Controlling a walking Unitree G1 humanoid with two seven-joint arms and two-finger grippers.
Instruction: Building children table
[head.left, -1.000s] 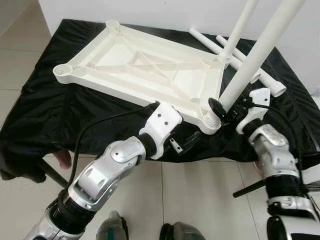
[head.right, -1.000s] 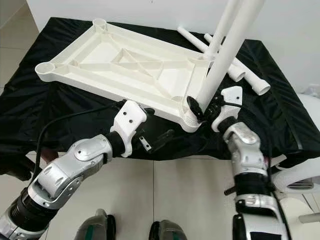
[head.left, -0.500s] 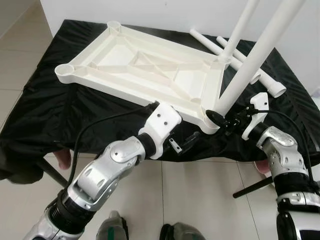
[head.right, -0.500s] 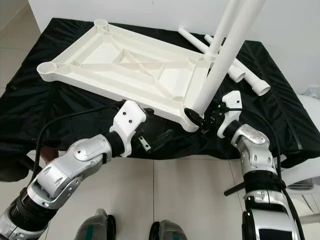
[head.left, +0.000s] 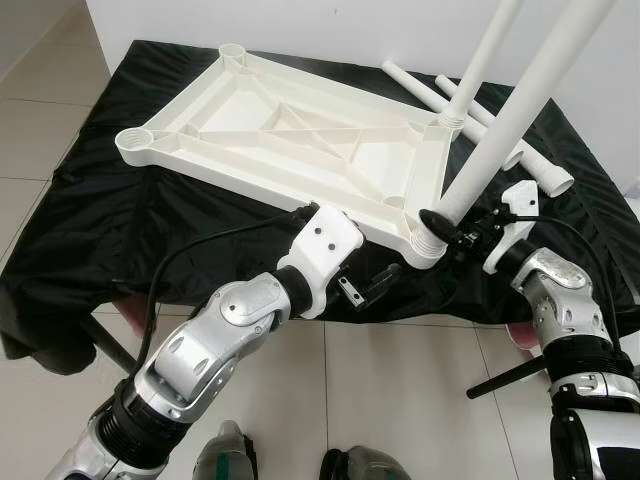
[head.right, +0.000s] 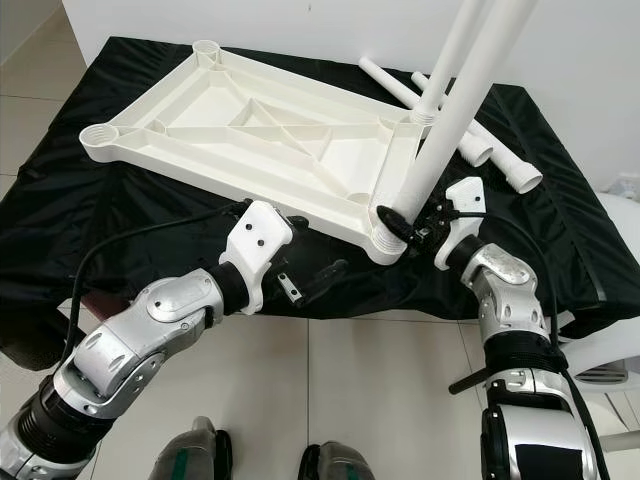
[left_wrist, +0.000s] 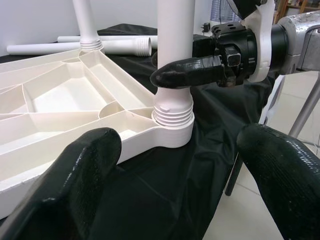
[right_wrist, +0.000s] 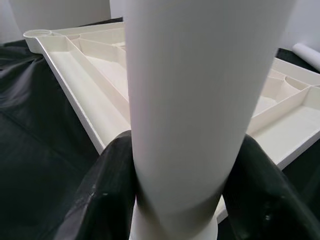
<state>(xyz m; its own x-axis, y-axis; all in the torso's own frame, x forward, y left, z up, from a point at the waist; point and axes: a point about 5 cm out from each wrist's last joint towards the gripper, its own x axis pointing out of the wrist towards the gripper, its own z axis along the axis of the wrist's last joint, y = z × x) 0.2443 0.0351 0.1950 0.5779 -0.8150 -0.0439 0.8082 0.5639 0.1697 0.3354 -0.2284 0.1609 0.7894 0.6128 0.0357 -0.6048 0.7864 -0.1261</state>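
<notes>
Our right hand (head.left: 462, 234) is clamped on the near leg (head.left: 510, 120), right above the corner socket (head.left: 424, 240) of the upturned tabletop (head.left: 300, 140). Our left hand (head.left: 368, 288) hangs open just beside the tabletop's near edge, touching nothing. Two spare legs (head.left: 445, 95) lie on the draped bench (head.left: 90, 230) behind. The risk: twist off-axis and the thread may cross, or the unbraced tabletop may spin.

Black cloth (head.left: 90, 220) draped over a stand w/ dark metal legs (head.left: 505, 375); pale tiled floor (head.left: 400, 400); white wall (head.left: 330, 25) behind.
</notes>
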